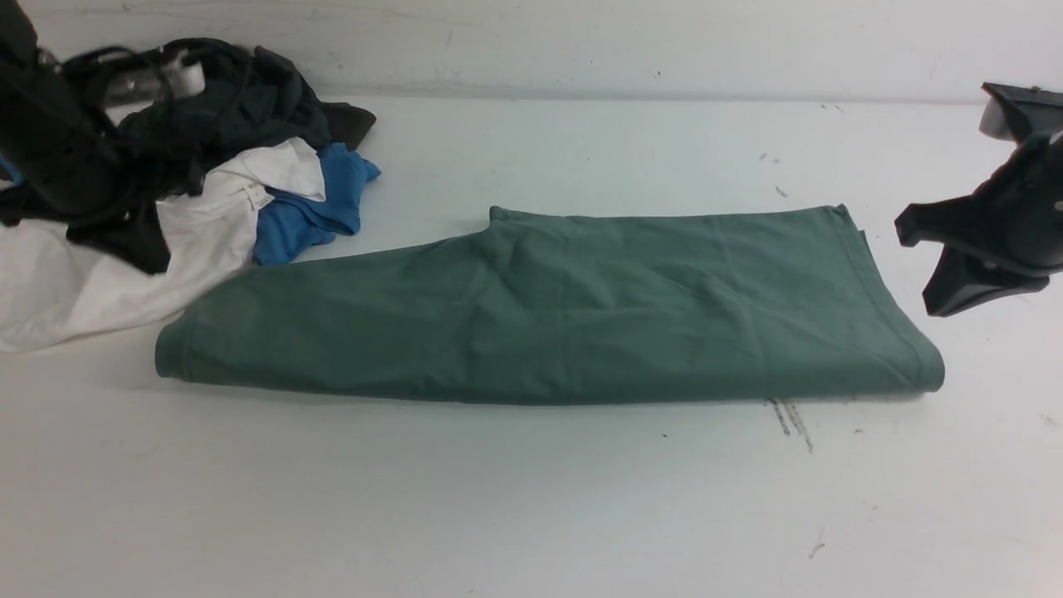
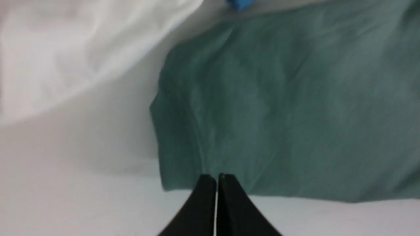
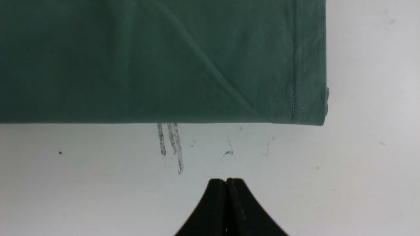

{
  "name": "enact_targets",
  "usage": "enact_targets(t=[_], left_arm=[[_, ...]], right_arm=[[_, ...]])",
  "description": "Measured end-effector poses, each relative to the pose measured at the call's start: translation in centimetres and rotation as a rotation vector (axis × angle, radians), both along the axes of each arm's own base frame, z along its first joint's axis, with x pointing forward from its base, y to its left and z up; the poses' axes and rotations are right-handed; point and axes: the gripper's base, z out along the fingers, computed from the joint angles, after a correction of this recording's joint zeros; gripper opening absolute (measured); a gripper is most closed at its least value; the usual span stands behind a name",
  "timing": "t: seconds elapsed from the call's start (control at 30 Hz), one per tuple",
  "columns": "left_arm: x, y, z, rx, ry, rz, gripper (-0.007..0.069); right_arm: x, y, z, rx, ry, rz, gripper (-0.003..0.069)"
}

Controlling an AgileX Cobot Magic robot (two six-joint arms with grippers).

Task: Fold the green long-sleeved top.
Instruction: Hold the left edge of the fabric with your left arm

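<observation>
The green long-sleeved top (image 1: 548, 311) lies folded into a long flat band across the middle of the white table, its hemmed end to the right. My left arm (image 1: 58, 141) is a dark blur at the far left, over the clothes pile. In the left wrist view my left gripper (image 2: 216, 177) is shut and empty, above the near edge of the green top (image 2: 279, 114) at its left end. My right gripper (image 1: 934, 306) hangs to the right of the top. It is shut and empty (image 3: 226, 180) over bare table, just off the green top's (image 3: 164, 62) near right corner.
A pile of clothes sits at the back left: a dark charcoal garment (image 1: 241, 104), a white one (image 1: 108, 274) and a bright blue one (image 1: 311, 208). The white one lies close to the top's left end. Grey scuff marks (image 1: 789, 419) show near the front fold. A wall closes off the back.
</observation>
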Motion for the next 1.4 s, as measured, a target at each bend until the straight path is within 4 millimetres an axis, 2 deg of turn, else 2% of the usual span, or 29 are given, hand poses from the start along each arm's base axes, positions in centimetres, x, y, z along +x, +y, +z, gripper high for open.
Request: enact_targets(t=[0.07,0.27,0.43,0.5,0.6,0.63,0.7,0.77,0.9,1.07,1.17,1.27,1.4], left_arm=[[-0.5,0.8,-1.5,0.017,0.055,0.016,0.0],[-0.2,0.6,-2.5,0.04,0.083,0.02,0.0073],[0.1,-1.1,-2.8,0.027,0.091,0.023,0.0248],[0.4,-1.7,-3.0,0.032,0.081,0.026,0.034],[0.6,-1.7,-3.4,0.042,0.068,0.028,0.0399],[0.9,-1.6,-3.9,0.059,0.062,0.031,0.0458],[1.1,-1.4,-4.4,0.074,0.062,0.029,0.0491],[1.4,-1.0,-5.8,0.113,0.085,0.018,0.0543],[1.9,-1.2,-7.7,0.079,0.112,0.028,0.0563],[2.2,-2.3,-9.2,-0.055,0.137,0.072,0.0562],[2.3,-2.7,-9.2,-0.108,0.137,0.089,0.0531],[2.4,-2.9,-9.4,-0.127,0.142,0.093,0.0399],[2.2,-2.5,-9.3,-0.119,0.155,0.088,0.0118]], right_arm=[[0.0,0.0,0.0,0.004,0.0,0.0,-0.0015],[0.0,0.2,0.0,0.018,0.0,0.0,-0.0015],[0.1,0.2,-0.3,0.022,0.01,-0.001,-0.0015],[0.3,0.2,-1.0,0.022,0.031,-0.002,-0.0015],[0.5,0.2,-1.7,0.023,0.051,-0.002,-0.0015],[0.7,0.2,-2.4,0.025,0.076,-0.001,-0.0015],[0.9,0.2,-2.8,0.025,0.093,-0.001,-0.0015],[1.0,0.3,-3.8,0.026,0.139,0.003,-0.0015],[1.1,0.3,-4.4,0.026,0.167,0.006,-0.0015],[1.1,0.3,-4.4,0.025,0.168,0.013,-0.0015],[1.1,0.4,-4.4,0.037,0.165,0.03,-0.0015],[1.1,0.5,-4.3,0.049,0.162,0.04,-0.0015],[1.0,0.4,-4.1,0.032,0.152,0.063,-0.0015]])
